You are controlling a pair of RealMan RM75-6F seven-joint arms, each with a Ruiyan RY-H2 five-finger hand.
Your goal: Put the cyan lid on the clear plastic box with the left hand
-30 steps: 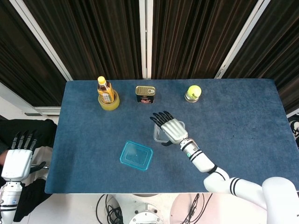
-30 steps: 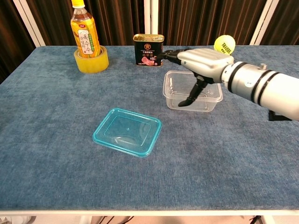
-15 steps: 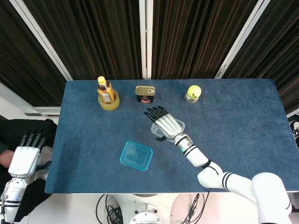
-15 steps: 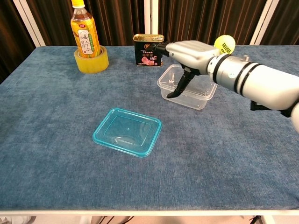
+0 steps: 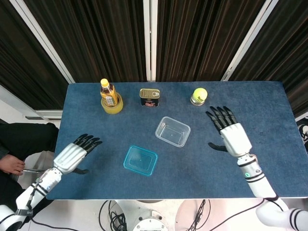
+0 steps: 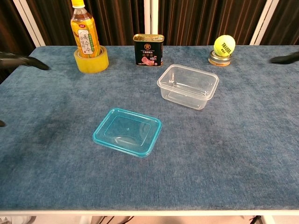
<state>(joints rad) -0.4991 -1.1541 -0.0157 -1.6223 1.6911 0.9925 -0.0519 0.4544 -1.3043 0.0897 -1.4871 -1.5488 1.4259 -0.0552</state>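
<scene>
Cyan lid lies flat on the tabletop, near the clear box but apart. The left robot hand and right robot hand are empty, fingers spread. A flat lid may slide away when pinched.

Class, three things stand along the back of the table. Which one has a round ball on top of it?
The small tin at the back right: a yellow tennis ball sits on it. The bottle stands in a yellow ring, and the dark can carries nothing.
</scene>
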